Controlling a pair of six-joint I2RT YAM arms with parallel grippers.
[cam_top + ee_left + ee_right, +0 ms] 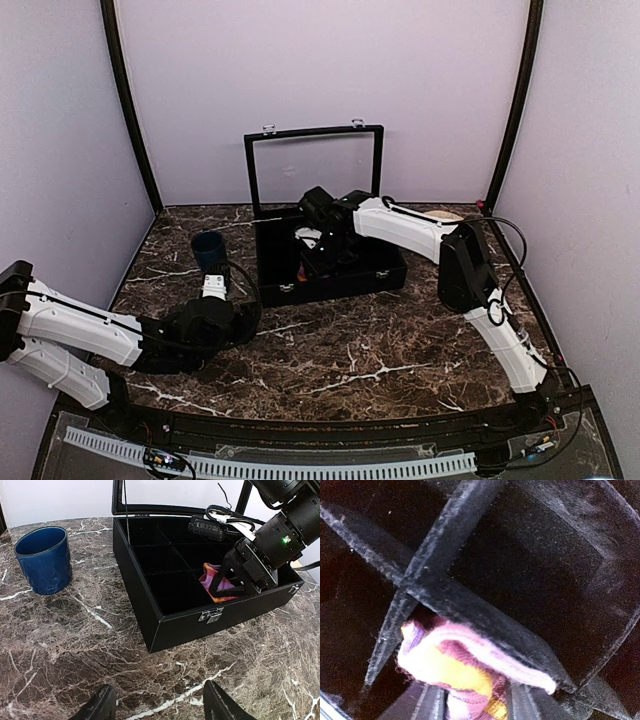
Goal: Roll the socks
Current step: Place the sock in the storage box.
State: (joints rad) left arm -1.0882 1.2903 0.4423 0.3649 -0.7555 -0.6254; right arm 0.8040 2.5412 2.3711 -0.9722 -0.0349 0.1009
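From above, the right claw point(318, 260) reached down inside the black box point(340, 286), and the left claw point(213, 286) sat left of the box

The left wrist view showed the left claw wide with nothing in it, and the red sock point(216, 580) in a pocket just behind the box's front wall

The right wrist view showed the right claw letting go of the red sock under a thin wall point(470, 605) inside the box

Bare table point(330, 360) lies before the box point(200, 630); the cup point(42, 560) stands apart to its left. The upright lid point(315, 135) bars the rear. Dividers point(445, 545) split the interior. Right arm point(410, 228) and sock point(220, 582) fill one front-row cell.
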